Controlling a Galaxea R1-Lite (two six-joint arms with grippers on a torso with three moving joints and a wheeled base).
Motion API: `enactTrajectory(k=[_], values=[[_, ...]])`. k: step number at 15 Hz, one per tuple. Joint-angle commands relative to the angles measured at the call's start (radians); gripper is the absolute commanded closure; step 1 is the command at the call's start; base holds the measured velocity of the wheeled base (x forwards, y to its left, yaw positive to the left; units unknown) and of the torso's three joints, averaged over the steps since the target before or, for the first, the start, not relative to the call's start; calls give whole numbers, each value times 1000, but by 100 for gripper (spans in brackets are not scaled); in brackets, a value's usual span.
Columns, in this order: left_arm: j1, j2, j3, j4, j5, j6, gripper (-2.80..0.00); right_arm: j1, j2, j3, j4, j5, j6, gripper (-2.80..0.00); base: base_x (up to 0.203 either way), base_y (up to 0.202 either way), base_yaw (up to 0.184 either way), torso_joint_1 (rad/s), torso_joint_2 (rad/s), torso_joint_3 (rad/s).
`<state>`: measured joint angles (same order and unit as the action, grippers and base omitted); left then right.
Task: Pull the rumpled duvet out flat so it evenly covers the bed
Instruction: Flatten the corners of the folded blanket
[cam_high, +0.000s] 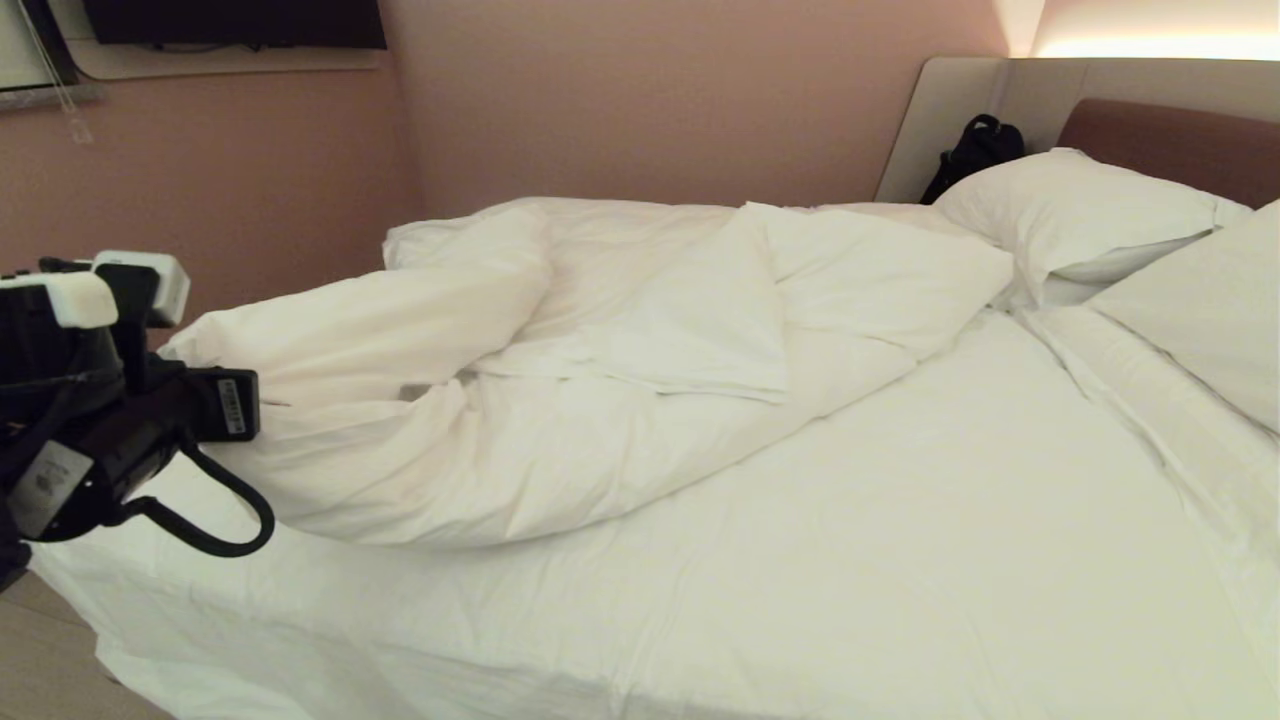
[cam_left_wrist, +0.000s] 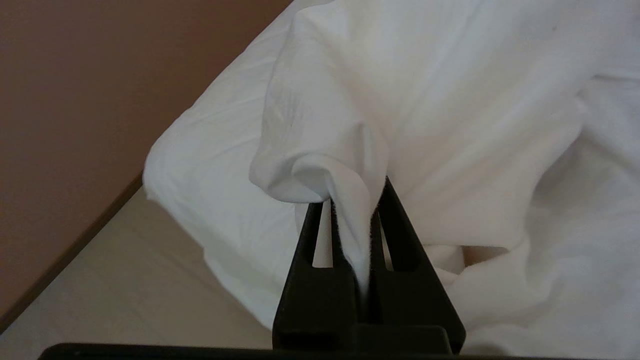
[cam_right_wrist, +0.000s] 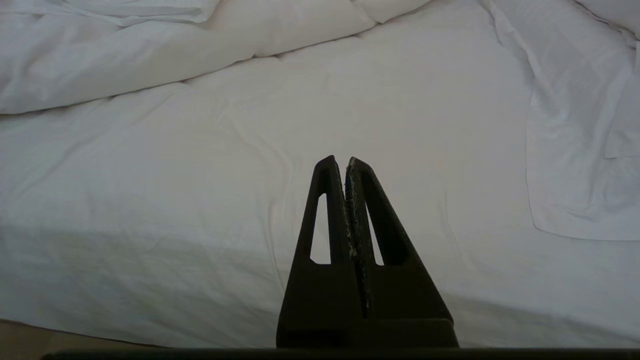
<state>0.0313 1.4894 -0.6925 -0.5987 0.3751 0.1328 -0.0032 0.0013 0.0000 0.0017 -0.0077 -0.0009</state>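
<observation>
Black arm hardware fills the near left corner of the head view, where the left gripper reaches to the rumpled end of the duvet at the bed's left side. Heaped and folded over itself, the duvet lies bunched across the far left half of the mattress, leaving the sheet bare on the near side and toward the pillows. A dark bag leans against the headboard behind them. Holding the quilt by an outer fold looks like the start of a pull, since that end must travel before the cover can spread.

Seen from the left wrist, the left gripper has its fingers clamped on a pinched ridge of white duvet, the cloth rising in a tented fold between them. Beside it, the mattress corner drops toward the beige floor and the pink wall, so the grip sits close to the bed's edge, a sensible anchor for drawing the quilt outward.

From the right wrist, the right gripper hangs over bare sheet with fingers pressed together on nothing, apparently parked while the other arm works. Duvet folds lie beyond it, well apart from its tips.
</observation>
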Motion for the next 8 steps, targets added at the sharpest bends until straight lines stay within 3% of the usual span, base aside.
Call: enactTrajectory(k=[1, 8], values=[[44, 2, 18, -4, 1, 4, 0, 0, 0, 0, 0, 0, -1, 0, 0, 0, 0, 0, 0, 0], [56, 16, 239, -6, -1, 4, 0, 0, 0, 0, 0, 0, -1, 0, 0, 0, 0, 0, 0, 0]])
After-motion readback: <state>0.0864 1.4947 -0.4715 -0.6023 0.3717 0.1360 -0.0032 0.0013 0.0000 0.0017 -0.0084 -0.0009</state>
